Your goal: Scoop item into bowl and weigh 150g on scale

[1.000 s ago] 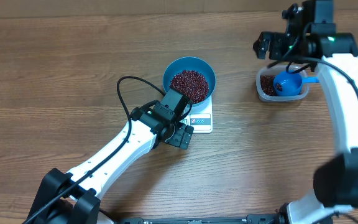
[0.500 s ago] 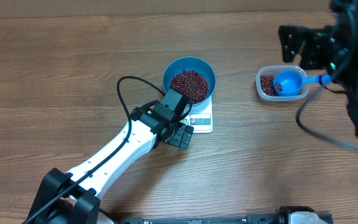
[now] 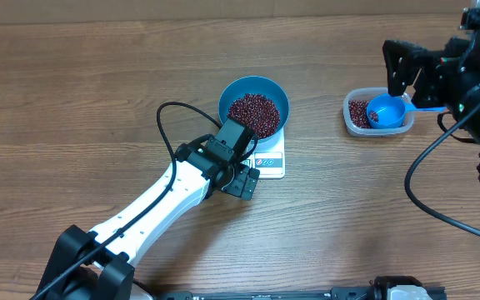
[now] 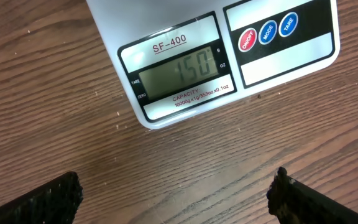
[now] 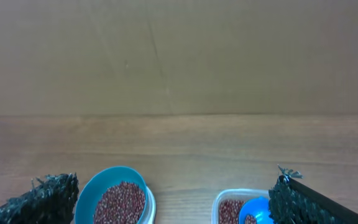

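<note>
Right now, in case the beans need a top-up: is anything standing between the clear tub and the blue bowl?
Nothing visible does. Only bare table lies between the tub and the bowl on the scale. The left gripper hangs open at the scale's display edge, off that line.

Overhead: fixed, straight down, whole table [image 3: 98, 83] in frame. Left wrist: very close, looking down at the scale [image 4: 185, 65] display edge. Right wrist: high up, near level, facing the back wall [image 5: 179, 56], with bowl [image 5: 87, 196] and tub [image 5: 241, 191] at the bottom edge. Overhead also covers scale, bowl and tub.
</note>
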Tool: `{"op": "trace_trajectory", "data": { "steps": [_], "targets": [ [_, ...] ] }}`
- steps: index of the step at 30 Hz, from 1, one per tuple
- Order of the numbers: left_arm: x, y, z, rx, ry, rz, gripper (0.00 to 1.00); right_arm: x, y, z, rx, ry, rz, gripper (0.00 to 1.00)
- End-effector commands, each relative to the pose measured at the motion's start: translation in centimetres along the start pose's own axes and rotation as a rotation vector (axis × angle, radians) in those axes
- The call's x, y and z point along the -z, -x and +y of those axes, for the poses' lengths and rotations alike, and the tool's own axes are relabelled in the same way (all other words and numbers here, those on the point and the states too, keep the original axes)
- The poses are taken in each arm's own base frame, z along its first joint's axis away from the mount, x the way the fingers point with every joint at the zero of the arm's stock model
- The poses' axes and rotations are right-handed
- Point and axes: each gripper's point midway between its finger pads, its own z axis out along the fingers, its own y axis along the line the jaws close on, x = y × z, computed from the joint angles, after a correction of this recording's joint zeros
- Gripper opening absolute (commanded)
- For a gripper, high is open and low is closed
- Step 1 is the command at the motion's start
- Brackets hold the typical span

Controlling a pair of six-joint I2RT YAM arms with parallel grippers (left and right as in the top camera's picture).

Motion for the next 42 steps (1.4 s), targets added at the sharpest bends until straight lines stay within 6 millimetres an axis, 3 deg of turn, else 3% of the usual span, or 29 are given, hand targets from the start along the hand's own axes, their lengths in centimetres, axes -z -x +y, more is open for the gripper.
{"op": "trace_trajectory", "data": {
  "steps": [1,12,20,28,32,39,42],
  "targets": [
    [0.1,0.0,0.0,-0.026,0.009,-0.008,0.99,0.1,0.0,0.2,0.008,0.006,0.005,1.0],
    [0.1,0.0,0.0,-0.025,0.009,-0.008,1.0,0.2,-3.2,-0.4,-0.016,-0.025,0.13,1.0],
    [0.1,0.0,0.0,-0.026,0.009,-0.008,0.99,-0.9,-9.7,-1.3,-0.039,-0.04,0.273,1.0],
    [0.1,0.0,0.0,-0.026,0.009,-0.008,0.99,-4.9,-19.2,-2.6,-0.052,-0.014,0.246,1.0],
    [0.1,0.0,0.0,-0.026,0.009,-0.008,0.99,-5.9,-23.1,-2.7,-0.046,0.018,0.204,1.0],
    [0.1,0.0,0.0,-0.026,0.009,-0.008,1.0,-7.0,-28.3,-3.2,-0.034,0.038,0.146,1.0],
    [0.1,0.0,0.0,-0.026,0.009,-0.008,1.0,-7.2,-29.6,-3.3,-0.029,0.04,0.12,1.0]
  ]
}}
